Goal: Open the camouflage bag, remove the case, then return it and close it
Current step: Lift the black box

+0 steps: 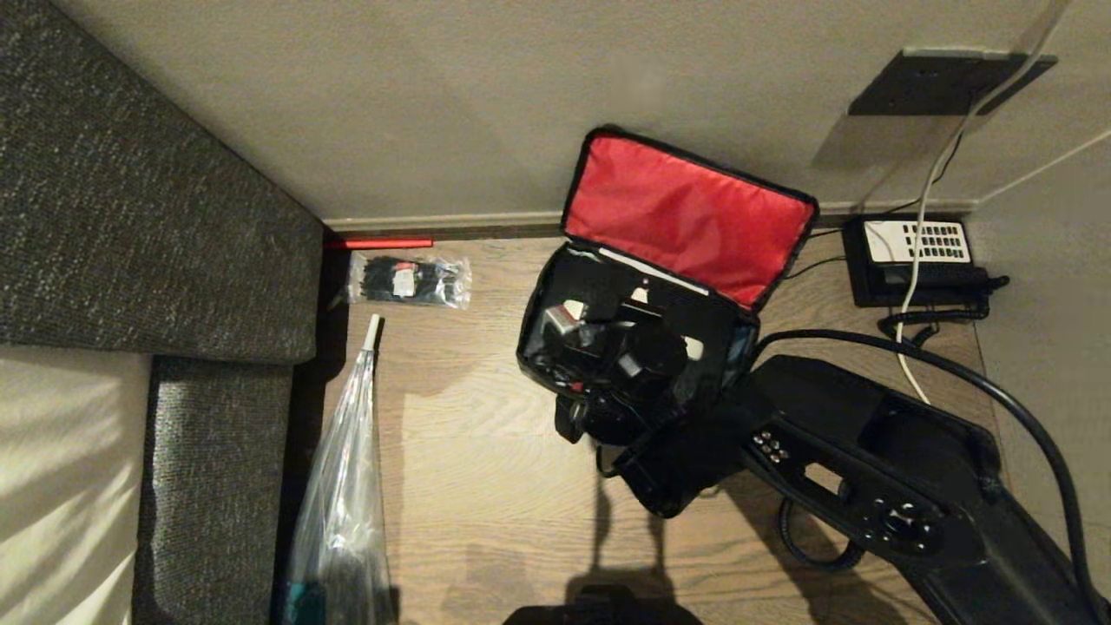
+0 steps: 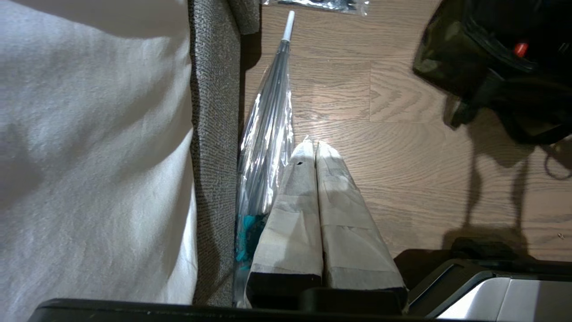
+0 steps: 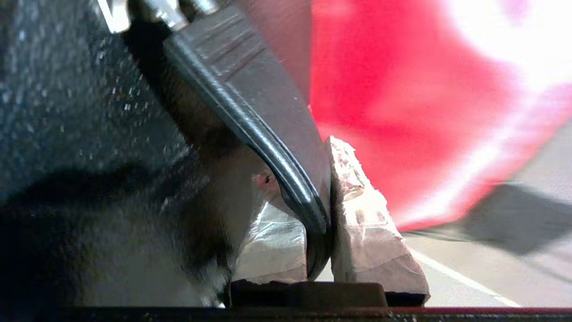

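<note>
Camouflage bag black with red lid lining, speckled black case, wood-grain brown floor

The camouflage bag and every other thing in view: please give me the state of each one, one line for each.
camouflage bag: open, red-lined lid standing up against the wall.
case: held by its strap handle, over the open bag.
right gripper: fingers shut on the strap handle.
left gripper: fingers shut, empty, parked over the floor.
telephone: handset on its cradle.
umbrella: folded, lying beside the sofa.
</note>
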Robot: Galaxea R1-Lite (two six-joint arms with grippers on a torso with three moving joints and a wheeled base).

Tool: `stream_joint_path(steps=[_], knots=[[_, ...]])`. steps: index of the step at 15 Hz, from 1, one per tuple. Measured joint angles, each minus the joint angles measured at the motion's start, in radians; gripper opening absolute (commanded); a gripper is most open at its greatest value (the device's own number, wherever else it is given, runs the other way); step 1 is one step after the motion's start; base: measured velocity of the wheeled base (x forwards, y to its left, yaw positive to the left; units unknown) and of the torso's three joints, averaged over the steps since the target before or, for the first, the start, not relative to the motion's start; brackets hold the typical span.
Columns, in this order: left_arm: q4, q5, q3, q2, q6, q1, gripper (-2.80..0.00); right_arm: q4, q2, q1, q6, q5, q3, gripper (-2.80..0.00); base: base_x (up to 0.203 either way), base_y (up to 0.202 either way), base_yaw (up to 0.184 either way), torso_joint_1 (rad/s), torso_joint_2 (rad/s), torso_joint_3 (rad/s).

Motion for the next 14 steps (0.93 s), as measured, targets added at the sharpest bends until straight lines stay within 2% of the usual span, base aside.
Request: stream_joint_path(steps=[4,14], knots=[[0.0,0.0,0.0,0.0,0.0,0.0,-2.8,-0.006,-0.065,0.019,-0.047,0.003,0.021,-2.8,0.0,0.0,0.0,0.0,0.0,0.0],[0.0,0.0,0.0,0.0,0.0,0.0,-2.8,-0.012,-0.149,0.034,-0.058,-0.018,0.074,-2.8,0.0,0.0,0.0,0.0,0.0,0.0]])
